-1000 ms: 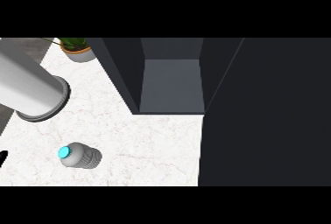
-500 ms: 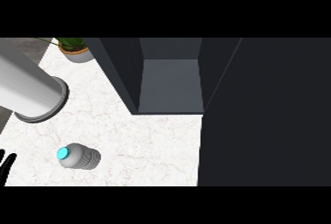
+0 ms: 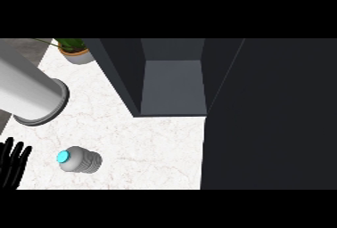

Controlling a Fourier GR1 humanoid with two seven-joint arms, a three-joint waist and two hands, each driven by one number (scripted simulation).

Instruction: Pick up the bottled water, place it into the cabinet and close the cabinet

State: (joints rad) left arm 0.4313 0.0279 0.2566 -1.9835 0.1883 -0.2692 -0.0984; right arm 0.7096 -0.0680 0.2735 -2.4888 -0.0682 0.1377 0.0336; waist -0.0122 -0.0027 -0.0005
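The bottled water point(image 3: 79, 159) stands on the white marble counter point(image 3: 145, 151), seen from above as a grey ribbed bottle with a bright blue cap. My left hand point(image 3: 13, 162) shows at the view's left edge, just left of the bottle, fingers straight and pointing up, not touching it. The dark cabinet point(image 3: 171, 84) is open, its grey inner floor visible; its open door point(image 3: 270, 116) fills the right side of the view. My right hand is not visible.
A large white cylinder with a grey rim point(image 3: 30, 95) lies at the left, above the bottle. A potted plant point(image 3: 76, 50) stands at the counter's far left corner.
My left hand has risen into view from the lower left edge, its fingers now reaching higher beside the bottle. The bottle and cabinet have not moved.
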